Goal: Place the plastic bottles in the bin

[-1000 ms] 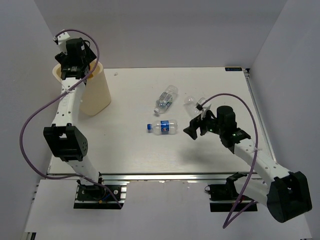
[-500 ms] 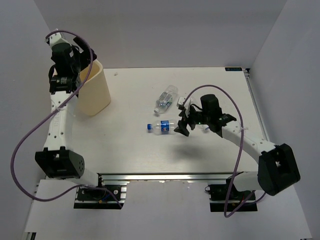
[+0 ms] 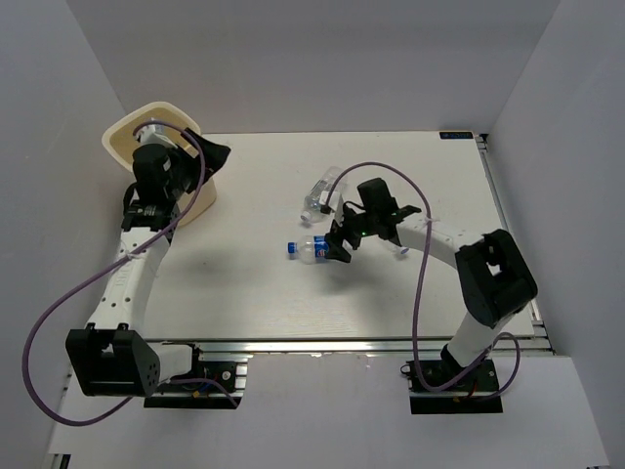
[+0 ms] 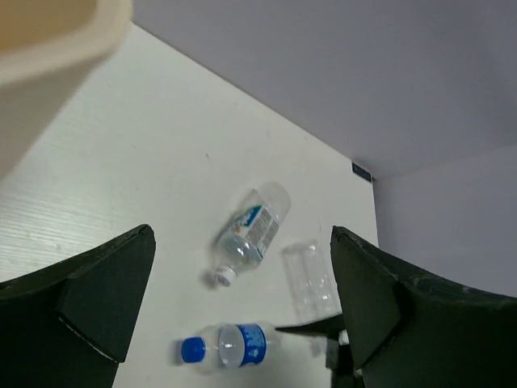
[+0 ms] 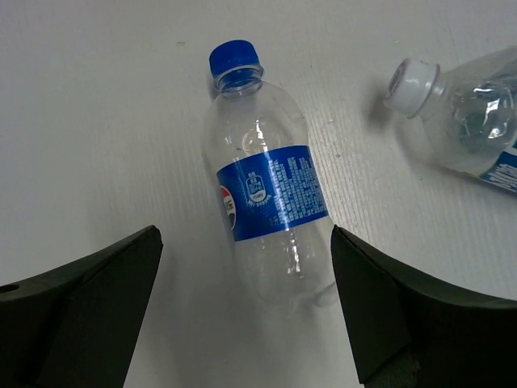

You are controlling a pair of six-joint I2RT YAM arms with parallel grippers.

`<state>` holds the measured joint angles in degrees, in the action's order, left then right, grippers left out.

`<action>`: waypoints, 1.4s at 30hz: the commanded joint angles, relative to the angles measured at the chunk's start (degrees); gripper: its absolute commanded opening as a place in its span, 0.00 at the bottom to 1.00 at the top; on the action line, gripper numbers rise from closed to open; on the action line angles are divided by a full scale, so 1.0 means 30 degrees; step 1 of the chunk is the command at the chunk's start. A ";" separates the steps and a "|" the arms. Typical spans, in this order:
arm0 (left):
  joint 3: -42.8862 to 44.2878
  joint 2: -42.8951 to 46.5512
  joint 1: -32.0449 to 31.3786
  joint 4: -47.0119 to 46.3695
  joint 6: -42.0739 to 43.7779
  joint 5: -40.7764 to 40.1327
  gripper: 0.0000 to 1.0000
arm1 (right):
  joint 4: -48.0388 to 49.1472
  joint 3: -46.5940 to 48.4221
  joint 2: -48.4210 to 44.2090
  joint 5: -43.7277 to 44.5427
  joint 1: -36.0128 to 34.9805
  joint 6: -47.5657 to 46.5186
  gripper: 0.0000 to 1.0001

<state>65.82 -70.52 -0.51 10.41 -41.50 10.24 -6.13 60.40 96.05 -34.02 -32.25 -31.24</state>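
- left fingers [image 3: 211, 156] spread wide w/ nothing between them. they hang just right of the bin [image 3: 122, 127], above the bench [image 3: 254, 293].
- bin stands upright at the far left corner of the bench. can't see what's inside from any view.
- right fingers [image 3: 333, 246] also spread wide, one on each side of the blue-cap bottle [image 5: 271, 218]. the wrist cam shows a gap on the left side only, so can't tell if the right one touches it.
- the right fingers are a little above the bench.
- blue-cap bottle lies on its side mid-bench. it's clear w/ a blue label round the middle, and the cap points toward the left arm's side.
- white-cap bottle [image 5: 468, 121] lies on its side just beyond it, apart from it. it's clear and crinkly w/ a blue and white label. it sits at an angle, cap end nearest the blue-cap bottle.
- bare clear bottle [image 4: 311, 279] shows in the left wrist view, lying just right of the white-cap one and close to the right arm. it's mostly hidden by that arm from overhead.
- all 3 of these bottles are on the bench, well apart from the bin.
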 commanded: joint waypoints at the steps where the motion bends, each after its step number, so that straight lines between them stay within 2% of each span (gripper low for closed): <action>1: -0.0726 0.0333 -0.1116 -0.1243 -0.0611 0.1213 0.98 | 0.0110 0.1252 0.1173 0.1403 -0.0556 -0.0395 0.89; 5: -0.1549 0.0275 -0.1585 -0.0836 -0.0670 0.1276 0.98 | 0.0373 0.1311 0.2434 0.3338 -0.1085 -0.0455 0.89; 8: -0.1638 0.0392 -0.2434 -0.0426 -0.0349 0.0517 0.98 | 0.0666 0.1078 0.2875 0.3692 -0.1320 -0.0221 0.88; 12: -0.1170 0.0334 -0.3547 0.0598 0.0353 -0.0509 0.98 | 0.1456 0.0463 0.2818 0.3957 -0.1554 0.0131 0.82; 15: -0.0993 0.0246 -0.3812 0.0980 0.0472 -0.0747 0.98 | 0.2100 -0.0152 0.2497 0.3753 -0.1730 0.0686 0.65; 17: -0.1051 0.0245 -0.3872 0.1127 0.0385 -0.0864 0.98 | 0.3122 -0.0735 0.1971 0.3549 -0.1789 0.1212 0.57; 18: -0.1110 0.0245 -0.3901 0.1157 0.0182 -0.0893 0.98 | 0.3534 -0.1029 0.1707 0.3489 -0.1818 0.1535 0.49; 20: -0.1402 0.0245 -0.3988 0.1186 0.0034 -0.0835 0.98 | 0.5399 -0.1731 0.1005 0.2849 -0.1818 0.2412 0.43; 24: -0.1872 0.0129 -0.4543 0.0954 -0.0463 -0.0719 0.98 | 0.9674 -0.4219 -0.1627 0.1731 -0.1848 0.6765 0.31; 27: -0.1960 -0.0251 -0.5158 0.0923 -0.0757 -0.0659 0.98 | 1.1296 -0.4548 -0.3127 0.1467 -0.1877 0.9522 0.25; 32: -0.1843 -0.1071 -0.6594 0.0251 -0.1109 -0.1156 0.98 | 1.0921 -0.3320 -0.3628 0.2342 -0.1965 1.2403 0.21; 36: -0.2281 -0.1365 -0.7619 -0.2961 -0.2189 -0.0895 0.98 | 1.0451 -0.2176 -0.3365 0.2521 -0.2198 1.3197 0.20; 38: -0.2370 -0.1745 -0.8029 -0.4370 -0.2602 -0.1038 0.98 | 1.1152 -0.2233 -0.3451 0.3103 -0.2287 1.4277 0.19; 42: -0.2341 -0.2771 -0.8296 -0.4438 -0.2720 -0.0604 0.96 | 1.3378 -0.2877 -0.3745 0.3984 -0.2433 1.5715 0.18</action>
<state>58.94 -77.82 -24.95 1.32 -48.21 7.57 26.11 51.62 85.76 -24.93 -38.89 10.46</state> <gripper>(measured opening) 0.967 0.680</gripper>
